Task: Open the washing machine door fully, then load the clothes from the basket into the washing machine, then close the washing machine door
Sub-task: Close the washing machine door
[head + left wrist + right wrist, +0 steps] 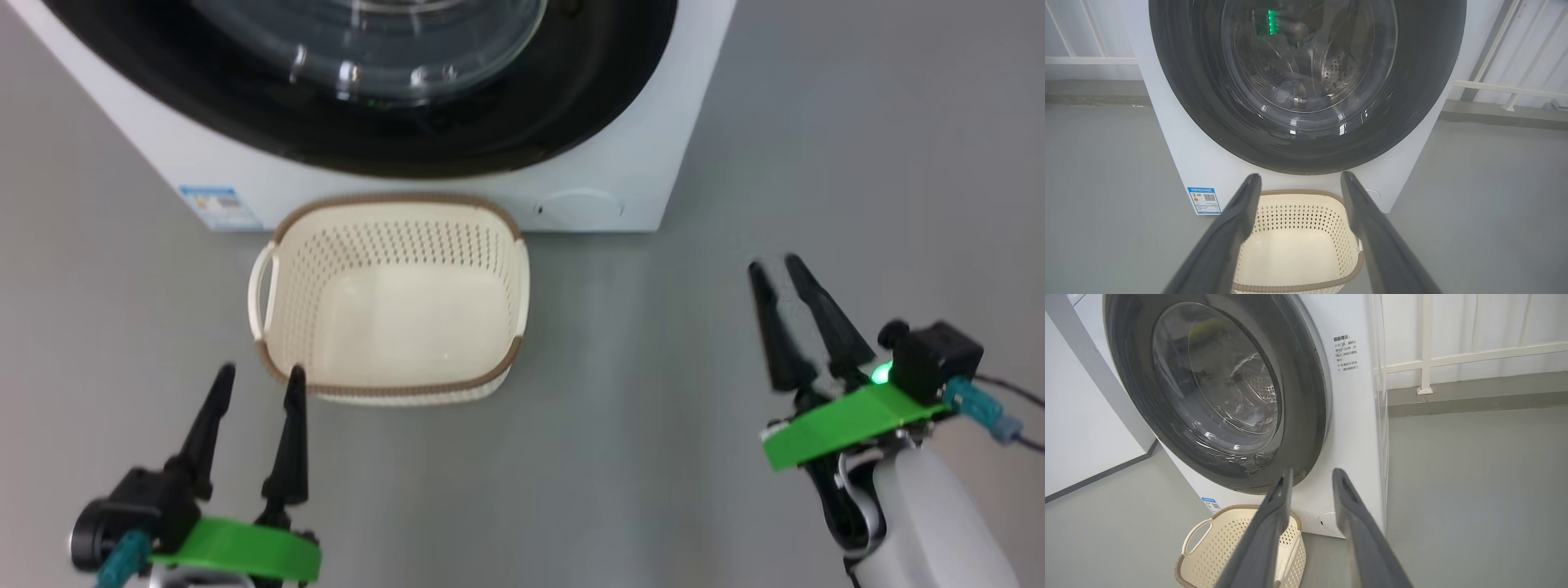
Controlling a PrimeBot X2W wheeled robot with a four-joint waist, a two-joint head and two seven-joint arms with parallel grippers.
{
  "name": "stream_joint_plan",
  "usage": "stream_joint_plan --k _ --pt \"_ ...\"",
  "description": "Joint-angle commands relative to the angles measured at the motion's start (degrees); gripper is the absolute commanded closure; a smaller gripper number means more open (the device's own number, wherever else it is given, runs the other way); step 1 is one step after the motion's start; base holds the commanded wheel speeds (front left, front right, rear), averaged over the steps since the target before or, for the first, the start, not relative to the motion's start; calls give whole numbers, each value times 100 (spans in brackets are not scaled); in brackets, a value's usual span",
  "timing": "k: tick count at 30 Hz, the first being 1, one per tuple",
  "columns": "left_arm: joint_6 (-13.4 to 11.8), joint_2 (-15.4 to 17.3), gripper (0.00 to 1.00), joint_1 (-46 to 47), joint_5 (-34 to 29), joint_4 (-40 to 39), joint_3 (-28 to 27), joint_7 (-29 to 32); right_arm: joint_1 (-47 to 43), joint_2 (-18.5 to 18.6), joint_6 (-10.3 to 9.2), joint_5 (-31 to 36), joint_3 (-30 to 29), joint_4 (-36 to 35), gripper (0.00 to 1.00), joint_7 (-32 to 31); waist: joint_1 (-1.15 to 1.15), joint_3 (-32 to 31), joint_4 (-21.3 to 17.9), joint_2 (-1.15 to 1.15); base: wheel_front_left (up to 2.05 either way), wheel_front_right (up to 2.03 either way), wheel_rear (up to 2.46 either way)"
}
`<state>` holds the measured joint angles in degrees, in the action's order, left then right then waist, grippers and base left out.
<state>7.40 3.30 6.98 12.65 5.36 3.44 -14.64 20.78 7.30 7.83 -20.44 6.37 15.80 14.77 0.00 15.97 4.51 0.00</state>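
head view: the basket (392, 200), perforated cream plastic with a brown woven rim, shows its smooth floor. just behind the basket stands the boxy white washing machine (620, 163), with the glossy black washing machine door (522, 131) shut. the left gripper (261, 373), at the basket's near left corner, is spread wide and holds nothing. the right gripper (774, 266), well right of the basket, is slightly parted and also holds nothing.
left wrist view: a perforated steel drum (1335, 71) shows through the bulging glass above the basket.
right wrist view: a printed notice (1346, 353) sits up right of the basket.

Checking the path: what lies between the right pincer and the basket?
Nothing: bare grey floor separates the right pincer from the basket in the head view.
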Motion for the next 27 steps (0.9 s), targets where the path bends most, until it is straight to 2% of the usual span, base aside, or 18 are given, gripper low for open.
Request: stream_joint_plan --k 1,13,27 --pt "8 131 0 -135 -88 -144 -286 -36 -219 -96 -34 103 53 -174 0 23 0 -501 -302 0 0 0 0" --pt "-86 14 0 -920 -318 -171 -758 -36 -1291 -315 -34 265 -362 -240 0 23 0 -1262 -473 0 0 0 0" --pt "-356 -33 0 -1256 -501 -256 -749 -36 -1702 -385 -34 733 -485 -432 0 23 0 -1498 -560 0 0 0 0"
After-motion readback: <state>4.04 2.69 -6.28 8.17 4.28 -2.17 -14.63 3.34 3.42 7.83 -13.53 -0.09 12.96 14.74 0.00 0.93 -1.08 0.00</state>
